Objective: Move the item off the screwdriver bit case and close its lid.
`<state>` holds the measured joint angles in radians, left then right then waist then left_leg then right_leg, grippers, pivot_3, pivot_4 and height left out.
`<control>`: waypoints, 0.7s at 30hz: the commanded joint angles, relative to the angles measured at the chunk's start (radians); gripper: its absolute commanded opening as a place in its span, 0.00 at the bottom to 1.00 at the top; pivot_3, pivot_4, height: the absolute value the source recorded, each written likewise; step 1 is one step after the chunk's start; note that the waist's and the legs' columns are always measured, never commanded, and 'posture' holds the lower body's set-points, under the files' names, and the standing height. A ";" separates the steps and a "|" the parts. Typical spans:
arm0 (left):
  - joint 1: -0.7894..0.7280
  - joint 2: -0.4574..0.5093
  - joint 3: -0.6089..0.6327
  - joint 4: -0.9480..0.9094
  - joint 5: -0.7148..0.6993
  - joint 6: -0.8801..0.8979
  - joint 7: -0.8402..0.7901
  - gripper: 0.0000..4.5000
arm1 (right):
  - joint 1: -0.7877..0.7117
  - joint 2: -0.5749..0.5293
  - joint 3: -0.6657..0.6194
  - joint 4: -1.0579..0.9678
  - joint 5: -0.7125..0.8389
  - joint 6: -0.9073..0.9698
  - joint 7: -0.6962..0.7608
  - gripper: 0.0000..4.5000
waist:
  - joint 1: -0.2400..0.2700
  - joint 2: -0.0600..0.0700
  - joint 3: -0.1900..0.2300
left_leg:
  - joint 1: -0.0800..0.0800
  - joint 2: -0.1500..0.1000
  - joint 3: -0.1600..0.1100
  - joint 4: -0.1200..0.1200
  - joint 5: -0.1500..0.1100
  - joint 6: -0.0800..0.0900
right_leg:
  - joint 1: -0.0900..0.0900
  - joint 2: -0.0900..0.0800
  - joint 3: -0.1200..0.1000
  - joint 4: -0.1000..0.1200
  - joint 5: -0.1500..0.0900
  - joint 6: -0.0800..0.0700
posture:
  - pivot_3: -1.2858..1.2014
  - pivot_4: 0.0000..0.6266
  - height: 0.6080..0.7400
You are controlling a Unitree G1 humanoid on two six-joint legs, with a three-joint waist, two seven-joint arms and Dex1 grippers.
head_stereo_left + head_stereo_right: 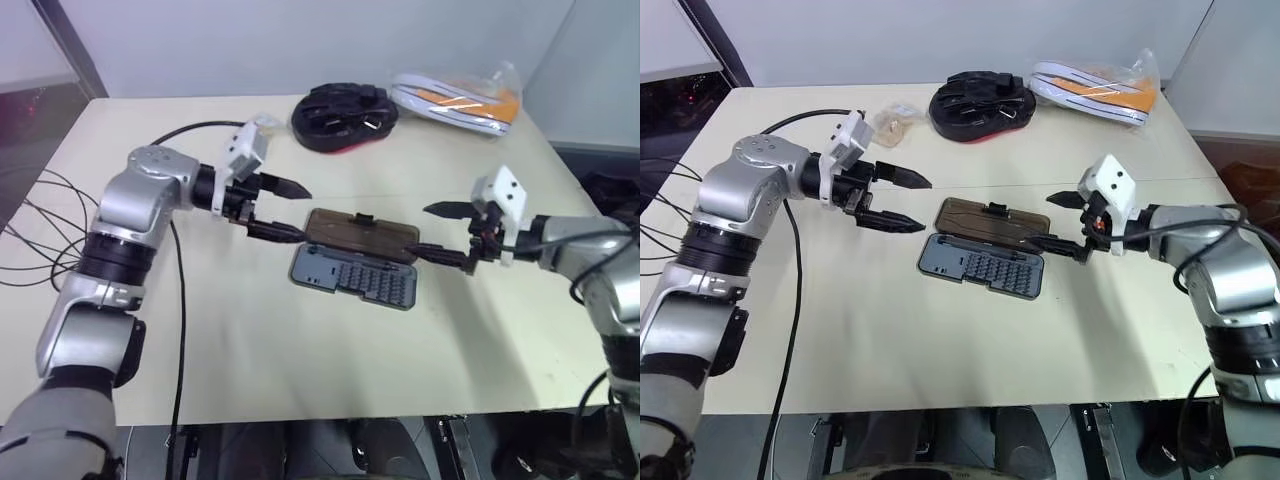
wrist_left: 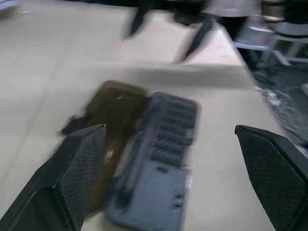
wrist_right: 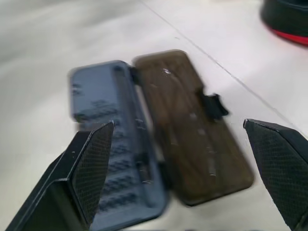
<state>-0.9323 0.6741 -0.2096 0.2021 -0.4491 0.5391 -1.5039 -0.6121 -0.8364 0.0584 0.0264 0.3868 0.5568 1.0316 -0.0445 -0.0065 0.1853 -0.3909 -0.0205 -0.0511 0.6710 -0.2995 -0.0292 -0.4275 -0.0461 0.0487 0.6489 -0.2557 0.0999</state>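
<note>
1. Screwdriver bit case point(image 1: 981, 267) lies open on the table point(image 1: 940, 370), midway between both arms. No wire-hoop item sits on it.
2. Lid point(image 1: 995, 224) lies flat on the far side of the base, latch tab on its far edge. The hinge runs along the long axis, left to right.
3. Left gripper point(image 1: 902, 201) hovers off the left end, fingers spread, empty.
4. Right gripper point(image 1: 1065, 222) hovers at the lid's right end, fingers spread, empty; judged nearer for closing.
</note>
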 commanded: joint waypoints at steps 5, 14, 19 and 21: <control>0.132 0.177 0.140 -0.300 -0.125 0.179 0.021 1.00 | -0.378 0.185 0.207 0.665 -0.274 -0.317 0.109 1.00 | -0.024 0.000 0.001 | 0.000 0.001 -0.001 0.002 0.000 0.000 | -0.001 0.001 0.000 0.002 0.000 0.000 | 0.52 0.24 1.00; 0.222 0.255 0.259 -0.424 -0.202 0.267 0.142 1.00 | -0.556 0.306 0.218 1.147 -0.438 -0.521 0.074 1.00 | -0.011 0.000 0.001 | -0.002 0.000 -0.002 0.005 0.000 -0.001 | 0.000 -0.002 0.000 0.002 0.000 0.000 | 0.52 0.24 1.00; 0.240 0.249 0.264 -0.470 -0.229 0.285 0.190 1.00 | -0.552 0.319 0.203 1.207 -0.473 -0.557 0.071 0.60 | -0.016 0.000 0.001 | -0.002 0.000 -0.002 0.006 0.001 -0.002 | 0.000 -0.002 0.000 0.003 0.000 0.000 | 0.52 0.24 1.00; 0.243 0.251 0.267 -0.477 -0.238 0.290 0.202 1.00 | -0.539 0.322 0.202 1.207 -0.486 -0.584 0.077 0.36 | -0.022 0.000 0.001 | -0.001 0.000 -0.002 0.006 0.001 -0.002 | 0.000 -0.002 0.000 0.004 0.000 0.000 | 0.52 0.24 1.00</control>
<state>-0.6800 0.9165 0.0222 -0.2526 -0.6673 0.8265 -1.3119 -1.1477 -0.5157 0.2678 1.2289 -0.0817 -0.0061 1.1047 -0.0664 -0.0063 0.1866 -0.3923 -0.0200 -0.0534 0.6774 -0.2985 -0.0312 -0.4272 -0.0476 0.0489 0.6533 -0.2557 0.0999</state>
